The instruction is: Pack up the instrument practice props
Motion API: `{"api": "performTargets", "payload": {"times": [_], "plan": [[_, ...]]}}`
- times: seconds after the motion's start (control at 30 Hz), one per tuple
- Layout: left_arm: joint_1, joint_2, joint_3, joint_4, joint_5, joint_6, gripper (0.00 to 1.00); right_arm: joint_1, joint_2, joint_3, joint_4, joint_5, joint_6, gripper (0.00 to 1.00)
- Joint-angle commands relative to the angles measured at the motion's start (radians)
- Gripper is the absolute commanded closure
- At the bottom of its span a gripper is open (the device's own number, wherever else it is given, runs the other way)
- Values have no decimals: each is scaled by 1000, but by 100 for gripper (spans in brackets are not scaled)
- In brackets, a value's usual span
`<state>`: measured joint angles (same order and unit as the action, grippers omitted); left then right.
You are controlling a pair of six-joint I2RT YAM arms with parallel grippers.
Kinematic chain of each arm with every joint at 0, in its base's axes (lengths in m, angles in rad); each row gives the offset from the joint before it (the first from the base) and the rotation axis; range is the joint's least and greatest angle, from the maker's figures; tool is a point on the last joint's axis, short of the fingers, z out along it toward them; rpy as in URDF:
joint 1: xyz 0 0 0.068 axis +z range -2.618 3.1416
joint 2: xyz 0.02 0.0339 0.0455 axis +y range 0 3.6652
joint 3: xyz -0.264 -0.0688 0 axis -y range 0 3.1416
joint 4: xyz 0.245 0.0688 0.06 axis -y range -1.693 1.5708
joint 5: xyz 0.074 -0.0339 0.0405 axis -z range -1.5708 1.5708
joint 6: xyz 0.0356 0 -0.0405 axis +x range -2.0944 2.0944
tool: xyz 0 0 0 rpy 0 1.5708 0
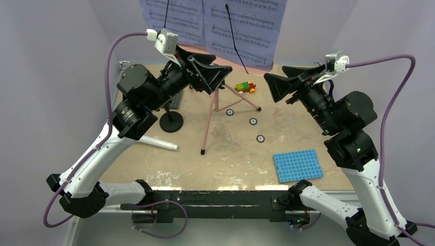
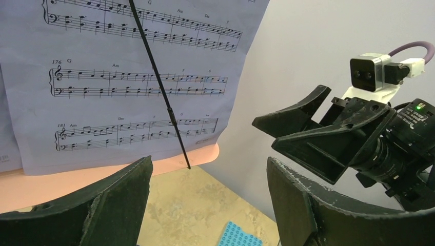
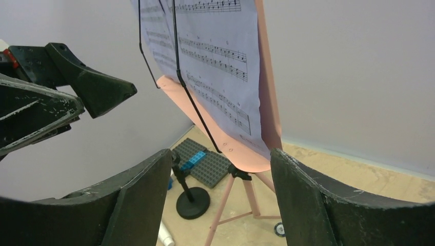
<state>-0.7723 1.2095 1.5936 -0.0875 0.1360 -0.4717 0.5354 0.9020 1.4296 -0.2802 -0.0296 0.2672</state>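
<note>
Scuffed, mottled beige table (image 1: 231,154), pale grey walls around it. Nearest lies a blue studded plate (image 1: 298,165); then the smooth white microphone (image 1: 156,143), flat near the black round-based mic stand (image 1: 171,122). Mid-table rises the pink tripod music stand (image 1: 211,110), with lavender sheet-music pages (image 1: 246,25) on its desk. The left gripper (image 2: 209,169) and right gripper (image 3: 220,154) face the pages — both gape empty.

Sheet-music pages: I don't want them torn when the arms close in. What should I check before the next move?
1. Left claw open, empty: ok.
2. Right claw open, empty: ok.
3. Sheet-music pages resting on pink music stand: ok.
4. Black retaining wire lifted off the pages: not ok, it crosses them.
5. Stand upright on its legs: ok.
</note>
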Motion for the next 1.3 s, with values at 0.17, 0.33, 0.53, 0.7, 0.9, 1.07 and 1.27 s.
{"api": "performTargets", "payload": {"times": [0.17, 0.33, 0.53, 0.7, 0.9, 1.07, 1.27], "plan": [[9, -11, 47, 37, 33, -28, 15, -6, 62, 79, -32, 31, 31, 26], [10, -9, 42, 32, 38, -36, 15, -13, 90, 112, -58, -3, 75, 27], [13, -8, 40, 29, 40, -38, 15, -19, 116, 139, -78, -10, 84, 27], [16, -3, 42, 30, 44, -39, 15, -21, 115, 126, -61, -34, 87, 29], [17, 3, 46, 29, 49, -42, 15, -20, 114, 119, -47, -56, 88, 33], [19, 9, 51, 29, 52, -45, 15, -20, 128, 134, -50, -57, 77, 32], [20, 17, 53, 30, 55, -48, 15, -20, 136, 131, -45, -9, 45, 28]]}}
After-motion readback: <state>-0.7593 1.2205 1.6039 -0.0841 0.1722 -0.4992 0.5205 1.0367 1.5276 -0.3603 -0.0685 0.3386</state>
